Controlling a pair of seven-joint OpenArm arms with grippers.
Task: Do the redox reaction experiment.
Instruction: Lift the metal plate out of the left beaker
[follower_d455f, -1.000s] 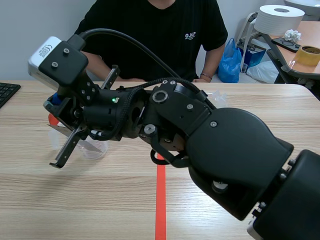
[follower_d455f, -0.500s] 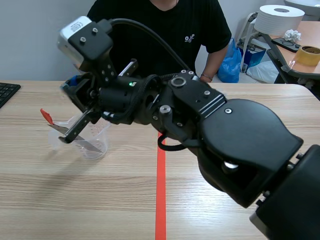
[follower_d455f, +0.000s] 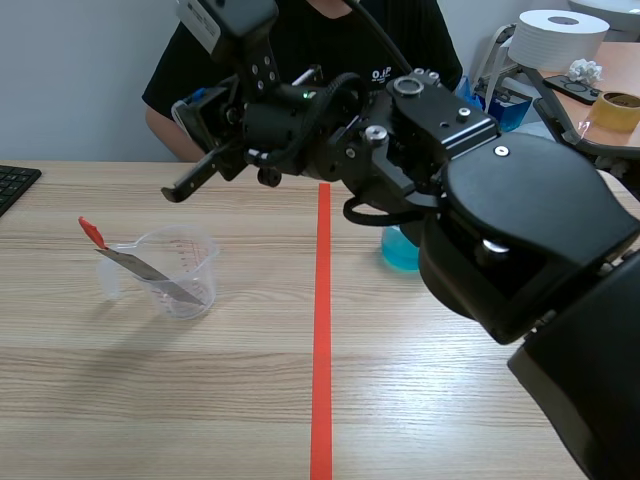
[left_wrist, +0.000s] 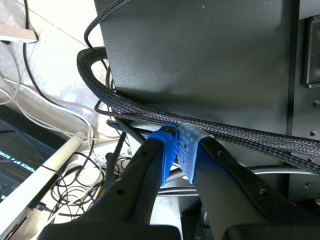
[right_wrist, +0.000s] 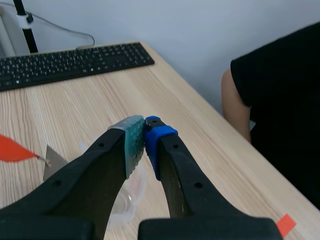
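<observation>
Right gripper (right_wrist: 144, 131): dotted pads pressed together, nothing held, high over the clear plastic beaker (follower_d455f: 182, 270). A flat grey metal strip (follower_d455f: 135, 265), red-tipped, leans inside. Left gripper (left_wrist: 177, 145): closed, empty.

Pale wood table (follower_d455f: 150, 400), grey wall (follower_d455f: 70, 80)

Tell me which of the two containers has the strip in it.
The clear cup left of the tape line: the red-tipped strip leans in it. The blue container stands right of the line.
</observation>
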